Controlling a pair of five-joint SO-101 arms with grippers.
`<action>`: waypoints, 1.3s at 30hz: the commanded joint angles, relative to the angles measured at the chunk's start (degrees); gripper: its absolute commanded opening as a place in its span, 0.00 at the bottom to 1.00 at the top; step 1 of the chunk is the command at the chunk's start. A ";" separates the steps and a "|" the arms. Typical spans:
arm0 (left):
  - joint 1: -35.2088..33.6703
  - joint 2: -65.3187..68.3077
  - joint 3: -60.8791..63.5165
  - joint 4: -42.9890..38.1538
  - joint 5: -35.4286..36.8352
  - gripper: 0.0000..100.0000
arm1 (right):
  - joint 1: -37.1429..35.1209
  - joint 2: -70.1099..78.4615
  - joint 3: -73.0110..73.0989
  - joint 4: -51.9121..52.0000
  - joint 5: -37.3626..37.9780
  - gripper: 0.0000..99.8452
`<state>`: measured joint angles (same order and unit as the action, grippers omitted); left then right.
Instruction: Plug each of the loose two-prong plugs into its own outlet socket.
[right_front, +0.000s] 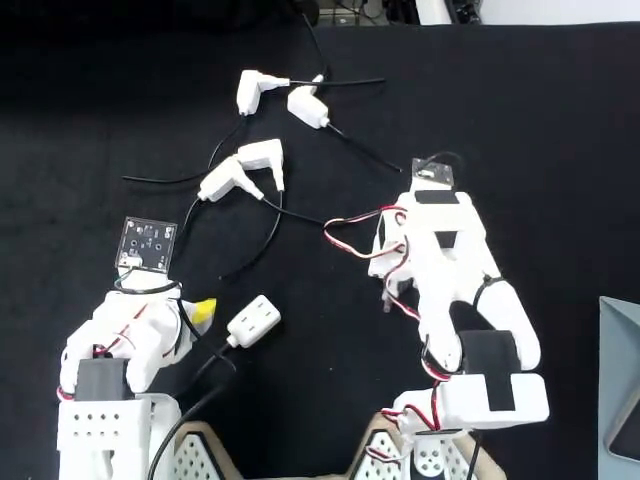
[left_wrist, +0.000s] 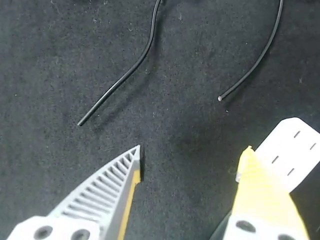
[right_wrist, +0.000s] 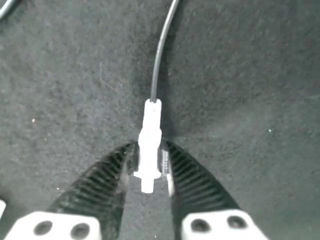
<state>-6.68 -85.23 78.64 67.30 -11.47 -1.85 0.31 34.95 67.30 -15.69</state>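
Two-prong plug (right_wrist: 151, 125) is pinched by its white body in the right tool (right_wrist: 149, 152), its black cable (right_wrist: 162, 55) leading away over the dark tabletop (right_front: 540, 150); loose plugs (right_front: 262, 155) are scattered at the far side; the left tool (left_wrist: 192, 150) is held spread just beside the outlet socket (right_front: 253, 322), which lies flat near the arm bases.

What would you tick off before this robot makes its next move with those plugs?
1. Right gripper shut on a plug: ok.
2. Held plug's prongs aimed at a socket: cannot tell.
3. Outlet block has no plug in it: ok.
4. Left gripper open, beside the outlet block: ok.
5. Loose plugs lie apart from both arms: ok.
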 joint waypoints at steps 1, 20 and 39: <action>-0.40 -0.53 -0.04 -0.70 0.18 0.31 | 0.44 -0.04 -2.33 0.70 -0.18 0.07; -0.22 -0.53 -0.13 -0.79 0.18 0.31 | 1.58 1.89 -10.95 9.76 2.81 0.01; 12.62 -0.62 -12.53 -4.92 13.63 0.30 | -18.46 -51.38 4.18 12.40 16.53 0.01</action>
<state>3.60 -85.41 69.05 65.71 -0.57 -16.18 -45.05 37.49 81.10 -0.40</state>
